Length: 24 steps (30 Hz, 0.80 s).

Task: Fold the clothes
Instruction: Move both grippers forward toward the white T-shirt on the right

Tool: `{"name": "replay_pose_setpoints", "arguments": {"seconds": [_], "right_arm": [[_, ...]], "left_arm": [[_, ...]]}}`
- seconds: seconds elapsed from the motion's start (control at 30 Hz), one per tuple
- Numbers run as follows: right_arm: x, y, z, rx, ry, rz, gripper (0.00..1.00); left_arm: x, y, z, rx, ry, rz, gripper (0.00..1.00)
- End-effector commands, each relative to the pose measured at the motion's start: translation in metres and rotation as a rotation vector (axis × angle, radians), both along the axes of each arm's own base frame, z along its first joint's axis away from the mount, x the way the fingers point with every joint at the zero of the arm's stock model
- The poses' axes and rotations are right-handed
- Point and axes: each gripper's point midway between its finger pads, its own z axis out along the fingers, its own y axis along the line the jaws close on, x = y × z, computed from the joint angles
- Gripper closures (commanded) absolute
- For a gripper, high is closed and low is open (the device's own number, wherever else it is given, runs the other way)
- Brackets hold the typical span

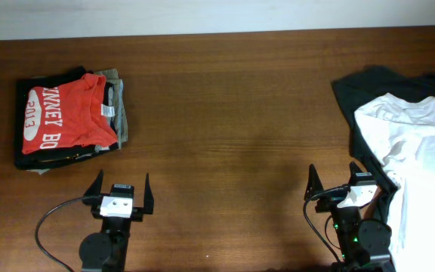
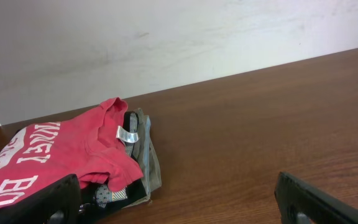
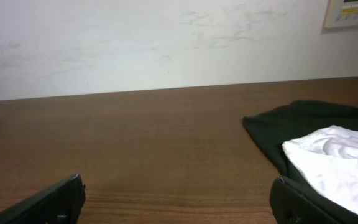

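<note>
Wooden table (image 1: pixel 232 113) (white wall (image 3: pixel 166 43) behind) — white T-shirt (image 1: pixel 421 151) lies right.

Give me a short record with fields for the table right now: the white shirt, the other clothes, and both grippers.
white T-shirt: unfolded and crumpled at the right edge, lying on a dark garment
red shirt: folded, white lettering, on top of the pile at far left
grey and dark garments: folded under the red shirt
left gripper: open, holding nothing, near the front edge
right gripper: open, holding nothing, beside the dark garment's edge
table: brown wood
folding: not started
</note>
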Motion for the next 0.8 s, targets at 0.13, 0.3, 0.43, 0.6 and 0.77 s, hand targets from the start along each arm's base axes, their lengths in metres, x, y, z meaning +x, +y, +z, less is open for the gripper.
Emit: {"name": "replay_pose_setpoints", "arguments": {"seconds": [0.13,0.3,0.43,0.6,0.77], "right_arm": [[0.000,-0.002,-0.002,0.000,0.000,-0.011,0.02],[0.000,-0.002,-0.002,0.000,0.000,-0.011,0.01],[0.000,-0.002,-0.002,0.037,0.002,-0.009,0.01],[-0.002,0.013,0.000,0.060,0.000,0.077,0.01],[-0.003,0.022,0.002,0.071,0.001,0.125,0.01]], "left_arm": [[-0.002,-0.018,0.000,0.003,-0.001,-0.107,0.01],[-0.002,-0.020,0.000,0.002,-0.001,-0.117,0.01],[-0.003,-0.023,0.000,-0.024,0.001,-0.132,0.01],[-0.007,-0.038,0.007,-0.032,-0.014,-0.222,0.01],[-0.011,-0.038,0.018,-0.032,0.010,-0.225,0.01]]}}
